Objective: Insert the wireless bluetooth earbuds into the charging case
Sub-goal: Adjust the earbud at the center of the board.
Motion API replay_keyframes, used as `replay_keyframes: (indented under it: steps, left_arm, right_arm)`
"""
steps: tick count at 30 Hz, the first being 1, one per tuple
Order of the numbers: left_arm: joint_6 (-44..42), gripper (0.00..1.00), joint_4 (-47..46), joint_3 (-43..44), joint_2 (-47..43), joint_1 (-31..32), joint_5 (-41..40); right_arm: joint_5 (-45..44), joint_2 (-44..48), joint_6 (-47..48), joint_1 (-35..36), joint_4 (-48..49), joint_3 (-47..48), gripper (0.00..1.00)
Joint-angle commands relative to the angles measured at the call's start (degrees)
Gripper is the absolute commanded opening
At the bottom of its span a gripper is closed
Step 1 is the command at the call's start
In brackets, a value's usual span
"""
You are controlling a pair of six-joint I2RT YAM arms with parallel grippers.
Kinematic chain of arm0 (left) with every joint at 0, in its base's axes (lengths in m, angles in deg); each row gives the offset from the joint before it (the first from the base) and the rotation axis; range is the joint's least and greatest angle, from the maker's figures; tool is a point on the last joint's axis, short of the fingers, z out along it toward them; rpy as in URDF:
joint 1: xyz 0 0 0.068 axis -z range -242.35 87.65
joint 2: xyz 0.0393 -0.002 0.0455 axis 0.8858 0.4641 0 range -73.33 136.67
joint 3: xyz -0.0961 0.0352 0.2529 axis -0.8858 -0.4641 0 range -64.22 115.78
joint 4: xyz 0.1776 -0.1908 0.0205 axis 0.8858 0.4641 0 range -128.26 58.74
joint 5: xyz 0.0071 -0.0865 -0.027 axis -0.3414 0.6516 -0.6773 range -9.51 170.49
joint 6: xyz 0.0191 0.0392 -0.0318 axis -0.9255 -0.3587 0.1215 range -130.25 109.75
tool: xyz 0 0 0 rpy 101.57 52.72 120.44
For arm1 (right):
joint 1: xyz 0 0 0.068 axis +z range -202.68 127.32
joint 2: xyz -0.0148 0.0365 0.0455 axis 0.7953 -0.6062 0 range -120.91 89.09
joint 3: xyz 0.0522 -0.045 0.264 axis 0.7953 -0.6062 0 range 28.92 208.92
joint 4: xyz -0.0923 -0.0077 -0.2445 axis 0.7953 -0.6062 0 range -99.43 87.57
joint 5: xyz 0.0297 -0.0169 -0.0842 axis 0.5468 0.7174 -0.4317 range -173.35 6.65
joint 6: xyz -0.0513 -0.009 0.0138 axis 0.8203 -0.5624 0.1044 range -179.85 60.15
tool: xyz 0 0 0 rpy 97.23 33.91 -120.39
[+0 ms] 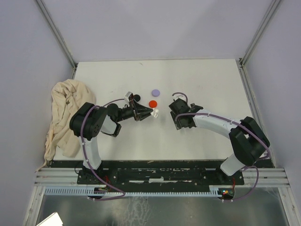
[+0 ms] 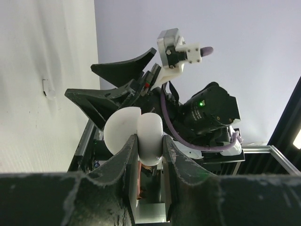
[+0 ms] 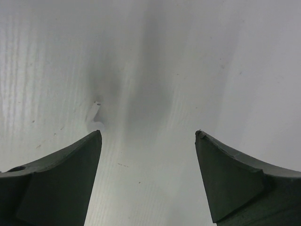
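- Left wrist view: the left gripper [image 2: 149,140] is seen clamped narrowly on a white charging case [image 2: 123,129]. The case's two rounded halves are hinged open just past the fingertips.
- Straight ahead of the held case, the right gripper [image 2: 80,81] is seen facing it, tipped down toward the worktop [image 2: 28,132], its black fingers spread.
- A tiny white earbud [image 2: 47,88] is seen lying on the worktop near the right gripper's fingertips, apart from the case.
- In the right wrist view, the right gripper [image 3: 148,136] is shown wide open and holding nothing. The white earbud [image 3: 96,110] lies ahead of it, nearer one finger than the other.
- From above, the case is held at the left gripper's [image 1: 151,113] tip, with the right gripper [image 1: 178,116] close by across a small gap.
- A red disc [image 1: 152,103] is seen just beside the left gripper's tip, and a lilac disc [image 1: 155,92] lies beyond it.
- A crumpled cloth [image 1: 63,117] is seen well behind the left gripper, at the worktop's edge.
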Motion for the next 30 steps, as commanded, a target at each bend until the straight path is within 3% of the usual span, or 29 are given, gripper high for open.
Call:
replay_keyframes:
  steps: [1, 30]
  left_arm:
    - [-3.1, 0.03, -11.7, -0.3, -0.6, -0.2, 1.4]
    - [-3.2, 0.03, -11.7, -0.4, -0.3, -0.3, 1.3]
  right_arm:
    - [-4.2, -0.7, -2.9, -1.5, -1.8, 1.3, 0.88]
    - [4.1, -6.3, -3.9, -2.5, -1.8, 3.7, 0.88]
